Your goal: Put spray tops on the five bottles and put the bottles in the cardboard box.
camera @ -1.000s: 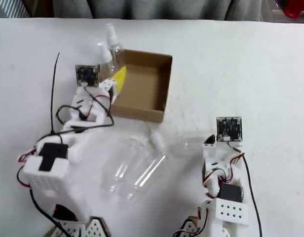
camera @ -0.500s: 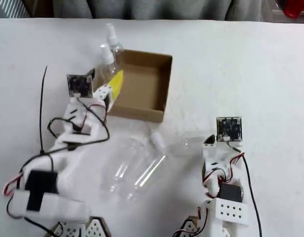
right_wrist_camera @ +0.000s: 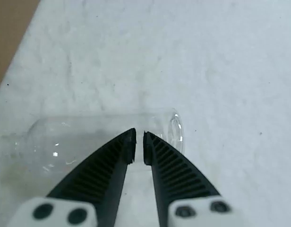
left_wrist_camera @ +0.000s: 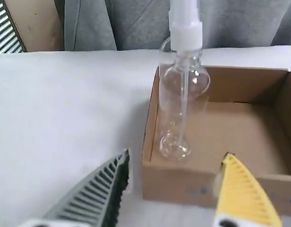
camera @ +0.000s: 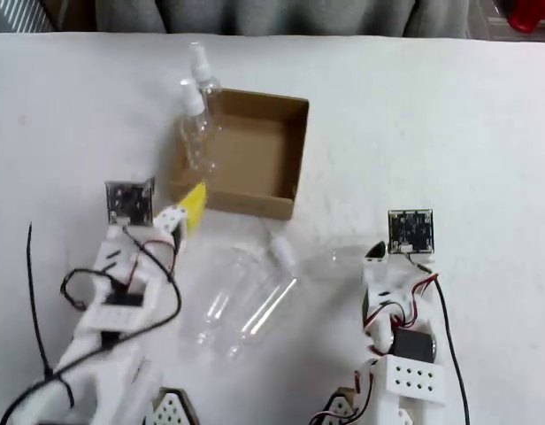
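Your right tool (right_wrist_camera: 138,132) narrow, almost closed, empty. Tips just over lying bottle (right_wrist_camera: 98,135) on surface (camera: 449,115). Bottle's long axis 9-to-3 o'clock overhead, crosswise to tool. Your left tool (left_wrist_camera: 176,156) wide, empty. Box (camera: 255,164) with capped bottle (left_wrist_camera: 181,109) at 1 o'clock.

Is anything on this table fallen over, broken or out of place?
Nothing looks spilled or broken. Two capped bottles stand upright at the cardboard box's far corner on the left arm's side. The other clear bottles lie on their sides on the table. A white spray top shows among them; whether it is fitted, I cannot tell.
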Robot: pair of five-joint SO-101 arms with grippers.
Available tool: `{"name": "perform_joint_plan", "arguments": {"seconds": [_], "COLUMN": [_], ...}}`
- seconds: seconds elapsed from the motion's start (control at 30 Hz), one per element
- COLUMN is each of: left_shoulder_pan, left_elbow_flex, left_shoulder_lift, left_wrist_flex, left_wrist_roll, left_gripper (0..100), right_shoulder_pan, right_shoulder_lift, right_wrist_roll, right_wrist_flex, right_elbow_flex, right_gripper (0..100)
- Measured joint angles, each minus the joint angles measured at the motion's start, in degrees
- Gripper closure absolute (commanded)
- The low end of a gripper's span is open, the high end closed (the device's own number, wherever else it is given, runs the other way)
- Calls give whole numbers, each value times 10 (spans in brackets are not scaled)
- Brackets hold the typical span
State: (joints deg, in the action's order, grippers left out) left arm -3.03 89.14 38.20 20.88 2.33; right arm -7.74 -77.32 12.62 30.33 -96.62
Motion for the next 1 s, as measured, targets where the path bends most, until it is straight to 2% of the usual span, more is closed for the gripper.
{"name": "perform_joint_plan", "arguments": {"seconds": [0.2,0.47,0.7,0.77,0.9,1.0], "left_shoulder_pan": [0,0,0,0,0,0], "left_elbow_flex": [54,57,57,57,56,53], "left_shoulder_lift": [128,309,497,551,647,655], "left_wrist_flex": [-114,-342,-524,-571,-664,-724], "left_wrist_roll": [0,0,-1,-2,-2,-2], "left_gripper": [707,716,881,887,888,888], "right_shoulder_pan": [0,2,4,4,-2,-9], "right_shoulder_lift": [0,0,-2,-12,-56,-93], "right_wrist_roll": [0,0,4,31,144,146], "right_wrist_flex": [0,0,30,38,65,129], "right_elbow_flex": [0,0,0,-1,4,25], "right_gripper": [976,974,974,978,979,978]}}
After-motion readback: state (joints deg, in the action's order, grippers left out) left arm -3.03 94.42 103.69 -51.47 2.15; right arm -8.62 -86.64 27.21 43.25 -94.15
